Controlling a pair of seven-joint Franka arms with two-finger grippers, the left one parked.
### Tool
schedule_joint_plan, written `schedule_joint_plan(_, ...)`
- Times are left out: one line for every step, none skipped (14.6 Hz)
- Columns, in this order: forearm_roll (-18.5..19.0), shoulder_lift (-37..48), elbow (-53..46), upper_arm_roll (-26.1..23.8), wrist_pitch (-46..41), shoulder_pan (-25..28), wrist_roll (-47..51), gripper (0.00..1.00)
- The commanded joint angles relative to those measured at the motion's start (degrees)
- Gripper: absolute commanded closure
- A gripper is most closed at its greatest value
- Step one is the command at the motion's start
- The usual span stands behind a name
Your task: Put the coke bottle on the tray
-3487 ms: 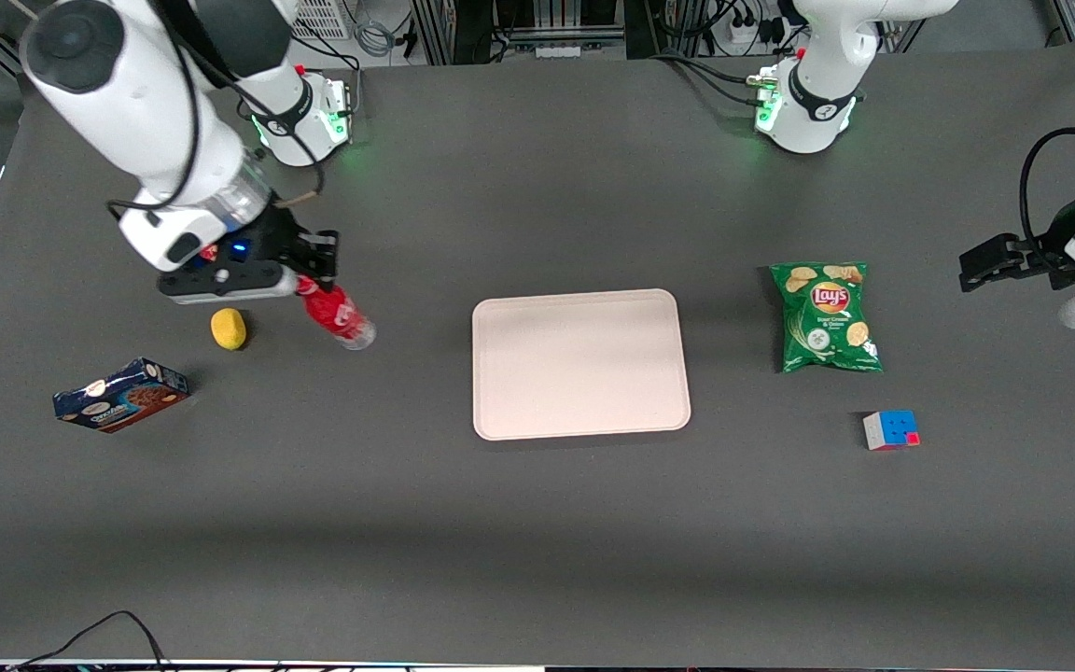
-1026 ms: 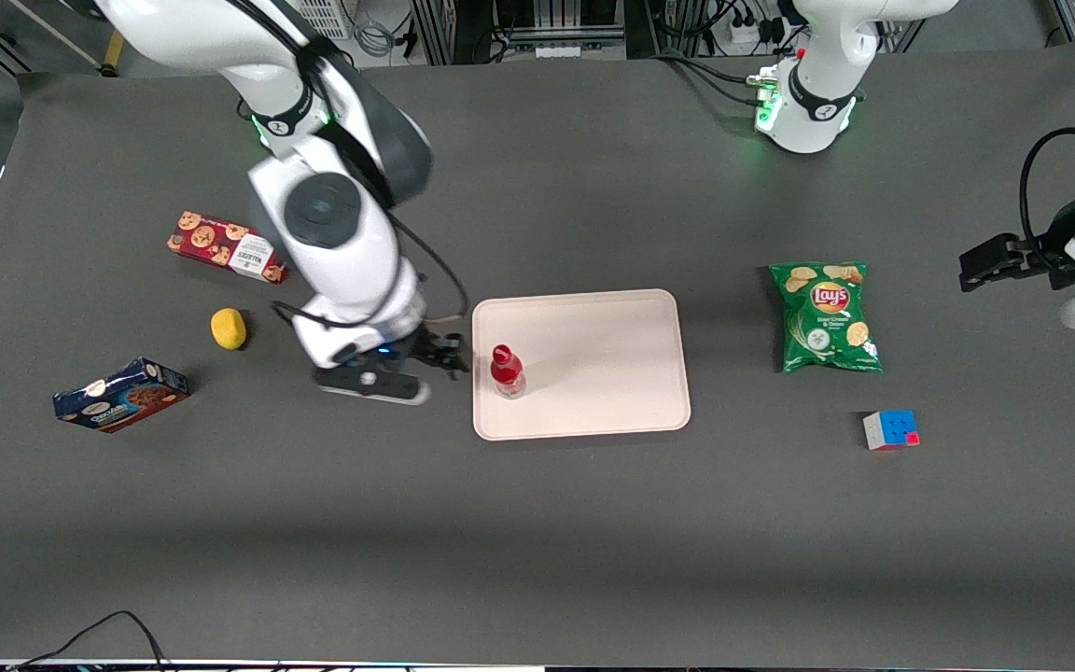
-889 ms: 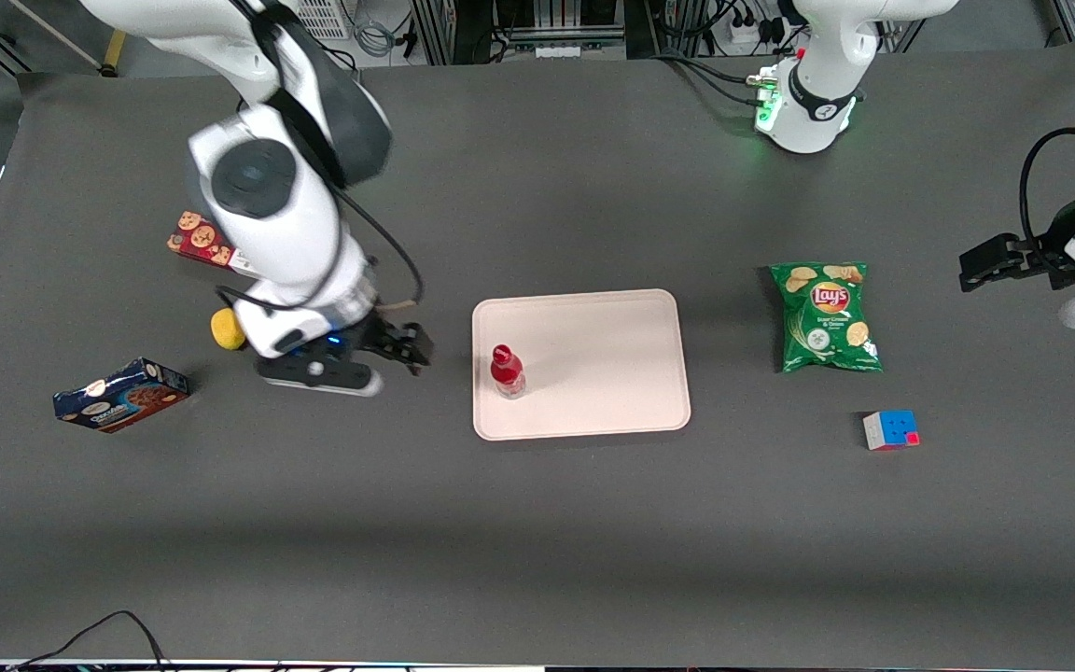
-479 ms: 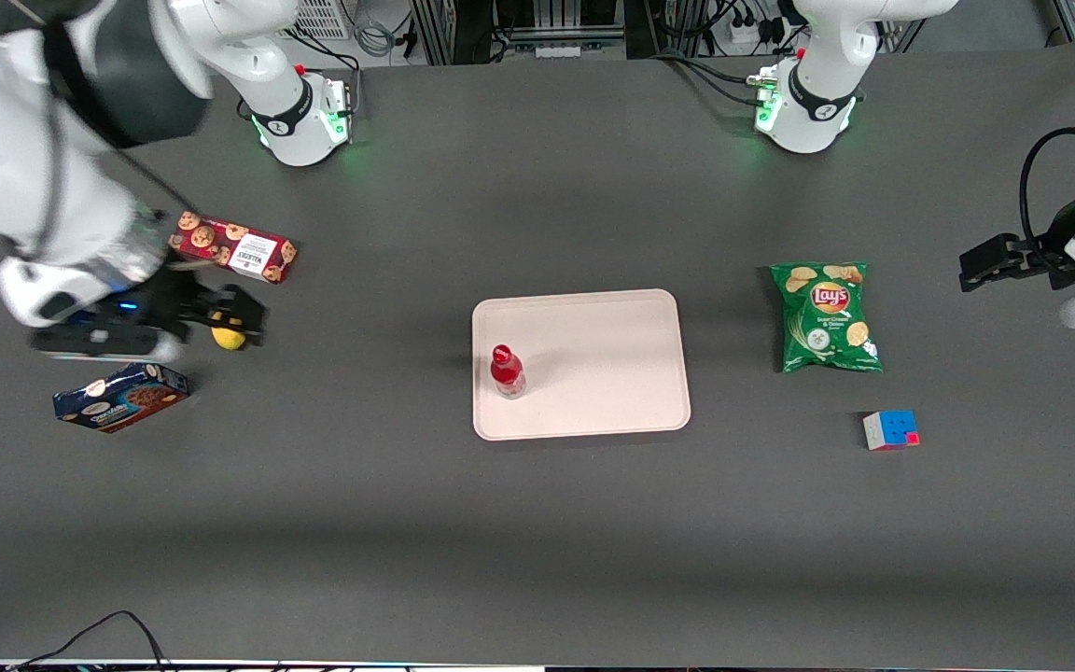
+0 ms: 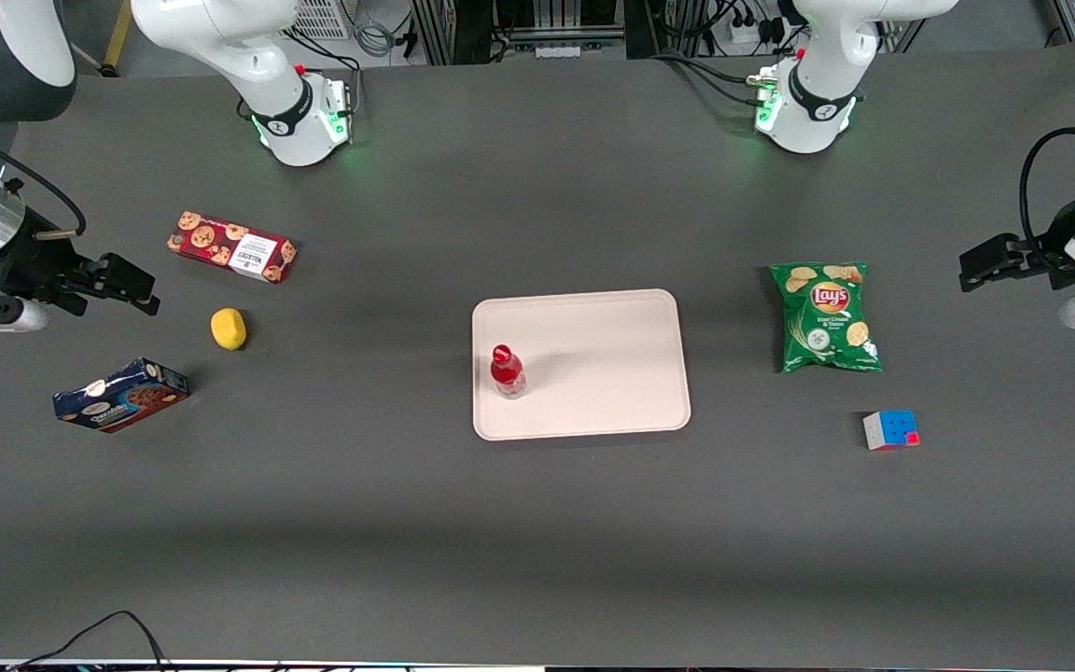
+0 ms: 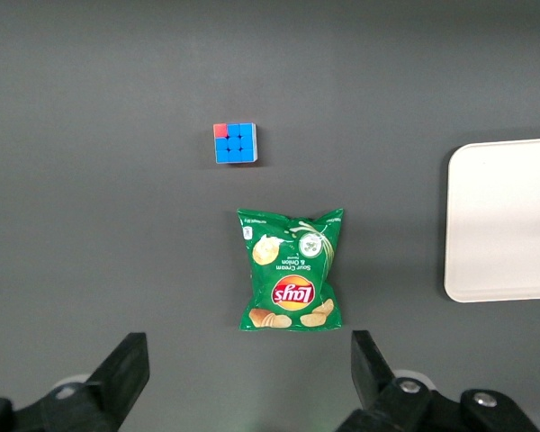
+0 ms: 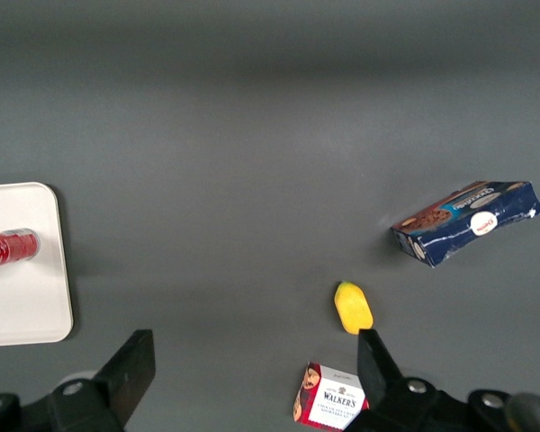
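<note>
Standing upright on the tray, the coke bottle occupies the tray edge toward my working arm's end of the table in the front view; my gripper hangs well apart from it at that end, fingers spread and holding nothing. Near my gripper lie the red cookie box, the yellow fruit and, nearer the camera, the blue cookie box. Toward the parked arm's end lie the green chip bag and the puzzle cube. My right wrist view shows my two fingertips wide apart over bare table, with the coke bottle on the tray, plus the yellow fruit, blue cookie box and red cookie box. The left wrist view shows the chip bag, the puzzle cube and one end of the tray.
</note>
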State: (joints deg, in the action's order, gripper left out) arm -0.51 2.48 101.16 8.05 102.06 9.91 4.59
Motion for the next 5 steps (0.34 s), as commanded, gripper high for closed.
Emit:
schedule_joint_plan(-1.0,2.0,2.0,1.6,0.1,0.5,-1.5,0.00)
schedule_joint_plan(-0.8,1.8,1.8,1.9,0.0,0.5,-1.4,0.00)
schedule_joint_plan(-0.8,1.7,1.7,2.0,0.0,0.4,-1.2,0.00)
schedule_joint_plan(-0.8,1.7,1.6,2.0,0.0,0.5,-1.2,0.00)
schedule_joint_plan(-0.7,1.6,1.5,2.0,0.0,0.5,-1.2,0.00)
